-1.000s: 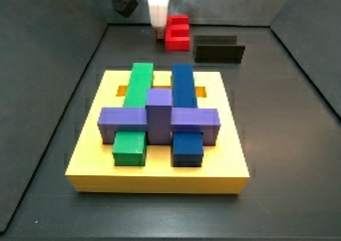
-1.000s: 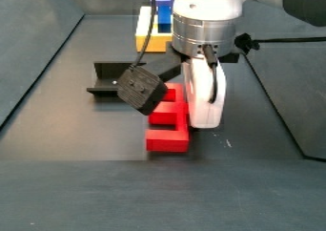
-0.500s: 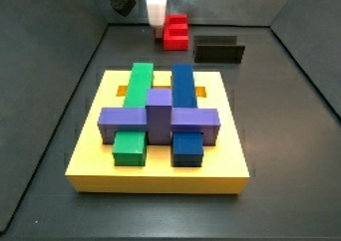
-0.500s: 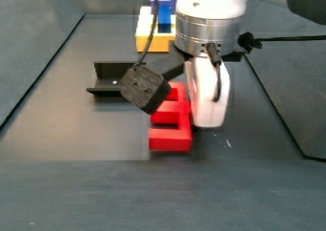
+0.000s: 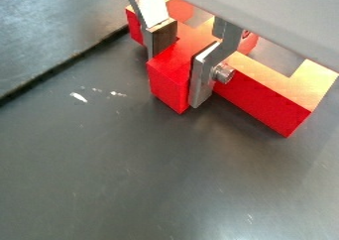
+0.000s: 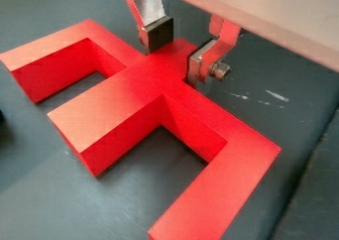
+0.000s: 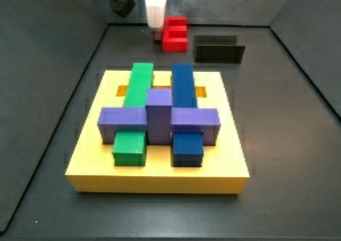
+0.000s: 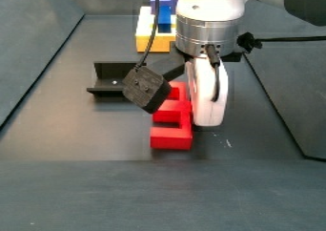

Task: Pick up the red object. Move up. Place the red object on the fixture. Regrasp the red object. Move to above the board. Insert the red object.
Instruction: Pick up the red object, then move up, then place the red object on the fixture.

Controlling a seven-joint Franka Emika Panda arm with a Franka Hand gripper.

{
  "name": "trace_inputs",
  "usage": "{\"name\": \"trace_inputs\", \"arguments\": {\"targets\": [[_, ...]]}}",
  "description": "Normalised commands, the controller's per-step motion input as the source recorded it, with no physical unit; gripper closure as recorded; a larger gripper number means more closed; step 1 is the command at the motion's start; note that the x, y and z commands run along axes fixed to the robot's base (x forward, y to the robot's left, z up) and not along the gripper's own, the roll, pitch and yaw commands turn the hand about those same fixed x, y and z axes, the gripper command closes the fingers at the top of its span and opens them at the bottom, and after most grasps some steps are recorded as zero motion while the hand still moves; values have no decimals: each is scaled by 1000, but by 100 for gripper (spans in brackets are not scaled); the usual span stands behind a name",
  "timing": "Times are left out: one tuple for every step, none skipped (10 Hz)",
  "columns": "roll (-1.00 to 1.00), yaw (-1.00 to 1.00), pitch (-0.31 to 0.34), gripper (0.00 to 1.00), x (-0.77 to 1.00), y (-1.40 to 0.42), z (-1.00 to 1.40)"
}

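- Red plastic fills a wrist view: the red object lies flat on the dark counter, and the gripper straddles its top stub, one silver finger against the stub's side and the other on the far side. The jaws look clamped on the stub, or all but closed on it; a thin gap cannot be ruled out. Taking the narrow stub rather than the wide crossbar fits what the jaws can span.
- In a wrist view from the opposite side, the whole shape of the red object reads plainly: crossbar, three legs spreading away, and the stub running up between the fingers. This view shows that the piece rests on its broad face, which the previous one only hints at.
- In a side view, the board sits near the camera, carrying green, blue and purple blocks, and the red object lies at the far end, well apart from it, under the gripper. The fixture stands just beside the piece, so the transfer to it should be short.
- In a side view from the far end, the red object appears to lie on the counter beneath the gripper, so I judge the pick-up step under way, the lift not begun. The fixture shows here as an open bracket, its slot facing the piece.
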Motion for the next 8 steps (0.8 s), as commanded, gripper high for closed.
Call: {"name": "trace_inputs", "arguments": {"targets": [[0,0,0,100,0,0,0],[0,0,0,100,0,0,833],[-1,19,12,100,-12,-2,810],[30,17,59,100,-40,-3,521],[60,17,58,100,-17,-2,326],[-14,0,0,100,29,0,-9],[-143,0,0,100,109,0,0],[-357,134,0,100,240,-20,66]]}}
